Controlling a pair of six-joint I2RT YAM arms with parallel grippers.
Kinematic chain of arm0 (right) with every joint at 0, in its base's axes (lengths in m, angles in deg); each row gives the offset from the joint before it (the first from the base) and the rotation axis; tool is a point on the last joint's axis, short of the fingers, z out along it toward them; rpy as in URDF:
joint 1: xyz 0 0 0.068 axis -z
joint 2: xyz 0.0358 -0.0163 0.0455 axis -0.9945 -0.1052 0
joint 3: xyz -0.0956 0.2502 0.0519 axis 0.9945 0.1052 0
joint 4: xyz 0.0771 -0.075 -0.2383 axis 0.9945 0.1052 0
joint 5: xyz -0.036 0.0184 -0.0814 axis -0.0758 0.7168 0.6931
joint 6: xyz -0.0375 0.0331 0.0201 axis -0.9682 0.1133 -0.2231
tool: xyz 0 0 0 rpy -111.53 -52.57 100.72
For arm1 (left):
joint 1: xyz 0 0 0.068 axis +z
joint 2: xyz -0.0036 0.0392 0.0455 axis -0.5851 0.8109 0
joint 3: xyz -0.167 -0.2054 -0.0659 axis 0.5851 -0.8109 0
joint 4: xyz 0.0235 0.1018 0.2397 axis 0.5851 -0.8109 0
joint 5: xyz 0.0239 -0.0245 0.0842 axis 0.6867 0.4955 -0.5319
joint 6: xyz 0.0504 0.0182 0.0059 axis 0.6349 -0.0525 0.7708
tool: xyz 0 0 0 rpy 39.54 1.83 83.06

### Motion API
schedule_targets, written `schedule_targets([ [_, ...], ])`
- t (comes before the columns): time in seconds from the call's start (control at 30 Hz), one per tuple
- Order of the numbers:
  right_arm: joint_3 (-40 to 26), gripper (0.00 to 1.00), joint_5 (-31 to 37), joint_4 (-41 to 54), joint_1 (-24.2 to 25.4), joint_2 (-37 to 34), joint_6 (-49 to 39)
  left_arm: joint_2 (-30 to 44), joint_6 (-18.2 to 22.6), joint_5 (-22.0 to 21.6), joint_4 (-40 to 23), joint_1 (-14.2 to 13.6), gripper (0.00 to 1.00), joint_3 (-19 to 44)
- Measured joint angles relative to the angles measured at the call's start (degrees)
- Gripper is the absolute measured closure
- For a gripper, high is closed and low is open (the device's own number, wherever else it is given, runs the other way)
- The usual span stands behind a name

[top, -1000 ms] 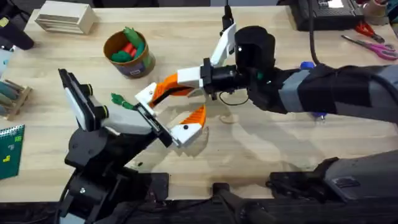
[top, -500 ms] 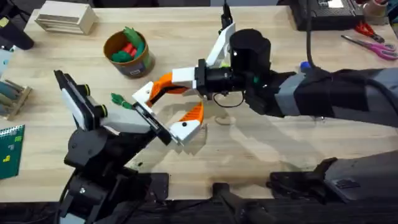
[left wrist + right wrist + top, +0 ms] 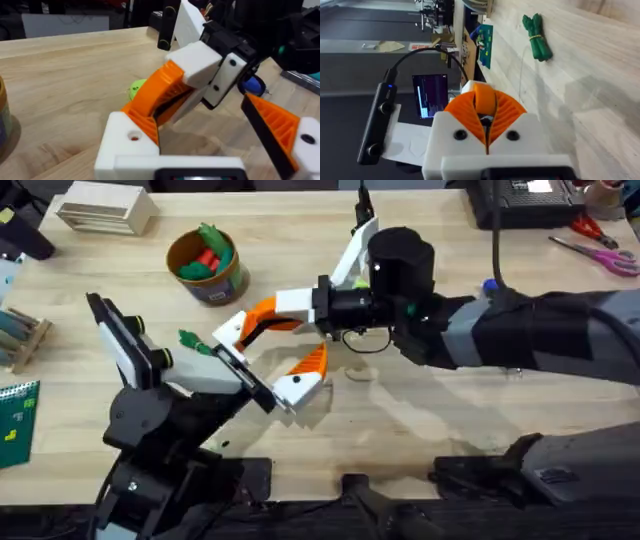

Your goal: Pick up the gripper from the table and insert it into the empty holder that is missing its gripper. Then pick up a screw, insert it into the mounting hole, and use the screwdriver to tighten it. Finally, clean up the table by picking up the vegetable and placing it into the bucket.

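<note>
Left gripper (image 3: pixel 268 372): fingers spread wide, nothing clamped between them. One white finger (image 3: pixel 233 331) carries an orange piece, the gripper (image 3: pixel 262 317), pressed against it; the other white finger (image 3: pixel 292 387) bears an orange pad (image 3: pixel 312 361).

To the left of this gripper, just beside its wrist, the vegetable (image 3: pixel 192 340) lies flat on the table (image 3: pixel 400 420), not held. Beyond it, farther from the arm bases, stands the bucket (image 3: pixel 208 268), upright, with red and green toy vegetables (image 3: pixel 207 252) inside. A pale slatted block (image 3: pixel 103 207) sits at the far left corner of the table.

Right gripper (image 3: pixel 262 319): reaches in from the right, fingers together and clamped on the orange gripper, which sits against the left arm's upper white finger. In the left wrist view the right arm's white finger block (image 3: pixel 202 62) bears down on the orange wedge (image 3: pixel 160 95) above a white holder (image 3: pixel 127 140) with a visible mounting hole. In the right wrist view the orange pads (image 3: pixel 487 110) meet, and the vegetable (image 3: pixel 536 37) lies on the planks beyond.

Behind the right forearm, a blue object, probably the screwdriver (image 3: pixel 494 285), shows partly. Pink-handled scissors (image 3: pixel 598 252) lie well apart at the far right.
</note>
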Motion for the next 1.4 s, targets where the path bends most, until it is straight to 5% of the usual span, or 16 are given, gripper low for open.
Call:
schedule_targets([
  [0.37, 0.0, 0.972, -1.22, 0.09, 0.39, 0.01, 0.02, 0.0, 0.04, 0.2, 0.02, 0.0, 0.013, 0.0],
  [0.63, 0.0, 0.856, -2.92, 0.26, 1.1, 0.0, -0.2, 0.0, 0.18, 0.96, 0.07, 0.0, 0.013, 0.0],
  [1.4, 0.0, 0.179, -3.85, 0.48, 2.64, -0.11, -1.09, -0.07, 1.49, 9.79, 0.11, -1.57, 0.014, 0.0],
])
